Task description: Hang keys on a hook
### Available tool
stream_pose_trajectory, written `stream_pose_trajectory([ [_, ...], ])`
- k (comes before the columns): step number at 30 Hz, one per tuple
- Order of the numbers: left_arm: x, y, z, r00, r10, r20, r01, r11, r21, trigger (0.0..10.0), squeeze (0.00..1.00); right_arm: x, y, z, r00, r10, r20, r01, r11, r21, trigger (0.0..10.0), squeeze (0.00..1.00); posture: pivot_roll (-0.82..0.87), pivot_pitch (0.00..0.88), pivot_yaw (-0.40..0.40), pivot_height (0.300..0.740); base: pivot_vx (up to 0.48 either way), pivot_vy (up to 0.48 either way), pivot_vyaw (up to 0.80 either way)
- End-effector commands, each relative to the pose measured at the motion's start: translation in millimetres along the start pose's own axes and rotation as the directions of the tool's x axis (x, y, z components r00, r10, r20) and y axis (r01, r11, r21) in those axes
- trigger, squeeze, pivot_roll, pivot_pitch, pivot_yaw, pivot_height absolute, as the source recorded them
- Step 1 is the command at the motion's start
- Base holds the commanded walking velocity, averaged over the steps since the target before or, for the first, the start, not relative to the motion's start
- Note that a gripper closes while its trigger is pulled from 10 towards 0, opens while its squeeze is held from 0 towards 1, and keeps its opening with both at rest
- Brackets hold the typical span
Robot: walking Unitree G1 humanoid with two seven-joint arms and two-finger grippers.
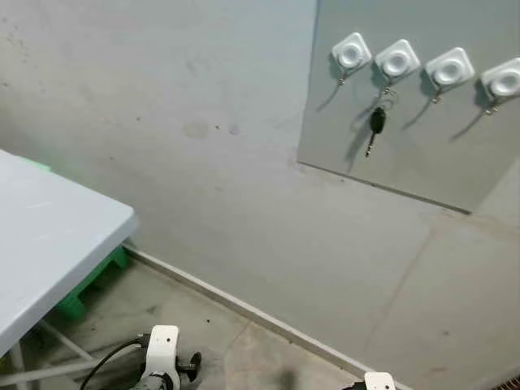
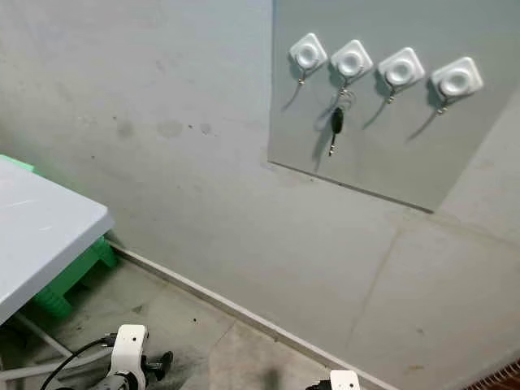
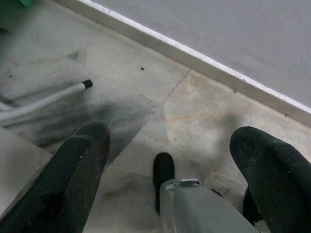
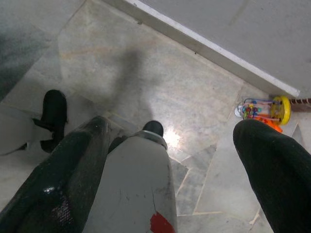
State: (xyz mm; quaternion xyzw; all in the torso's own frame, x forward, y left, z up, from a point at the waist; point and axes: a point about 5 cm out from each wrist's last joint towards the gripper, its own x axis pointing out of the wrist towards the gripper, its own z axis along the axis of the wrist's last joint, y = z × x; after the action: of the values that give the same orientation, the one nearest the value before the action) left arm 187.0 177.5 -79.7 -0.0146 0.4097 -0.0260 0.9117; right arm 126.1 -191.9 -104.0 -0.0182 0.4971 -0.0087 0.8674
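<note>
A black key on a ring [image 1: 377,123] hangs from the second hook from the left [image 1: 397,58] in a row of white square hooks on a grey wall board [image 1: 406,154]. The other hooks [image 1: 351,54] [image 1: 449,68] [image 1: 504,80] are bare. Both arms hang low, far below the board. My left gripper [image 3: 172,133] is open over the marble floor, with nothing between its fingers [image 3: 80,160]. My right gripper [image 4: 172,125] is also open above the floor, holding nothing.
A white table [image 1: 49,236] stands at the left with a green stool [image 1: 89,284] under it. A white skirting [image 1: 244,309] runs along the wall's foot. A colourful toy [image 4: 262,109] lies on the floor by the wall. A white table leg [image 3: 48,99] crosses the floor.
</note>
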Motion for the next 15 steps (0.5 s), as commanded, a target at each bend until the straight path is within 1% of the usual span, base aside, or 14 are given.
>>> stream_pose_trajectory([
  [1,-1.0,4.9,-1.6,1.000,0.017,-0.009,-0.017,1.000,-0.002,10.0,0.00,-1.1,3.3,-7.6,0.999,0.004,-0.033,-0.004,1.000,0.001,10.0,0.00,-0.02,0.000,0.027,0.740,0.000,0.472,0.80],
  [2,-1.0,4.8,-1.4,1.000,0.016,-0.008,-0.016,1.000,0.025,10.0,0.00,-1.2,2.9,-8.0,0.999,0.003,-0.034,-0.003,1.000,0.004,10.0,0.00,-0.02,0.000,0.027,0.740,0.000,0.000,0.80],
  [3,-1.1,4.8,-1.5,1.000,0.016,-0.009,-0.015,1.000,0.027,10.0,0.00,-1.3,2.8,-8.2,0.999,0.003,-0.035,-0.003,1.000,0.003,10.0,0.00,-0.02,0.000,0.028,0.740,0.000,0.000,0.80],
  [15,-0.9,5.9,-0.7,1.000,0.020,-0.009,-0.020,1.000,0.018,10.0,0.00,-2.7,2.9,-14.2,0.999,0.001,-0.054,-0.001,1.000,0.000,10.0,0.00,-0.02,0.000,0.031,0.740,0.000,0.000,0.80],
])
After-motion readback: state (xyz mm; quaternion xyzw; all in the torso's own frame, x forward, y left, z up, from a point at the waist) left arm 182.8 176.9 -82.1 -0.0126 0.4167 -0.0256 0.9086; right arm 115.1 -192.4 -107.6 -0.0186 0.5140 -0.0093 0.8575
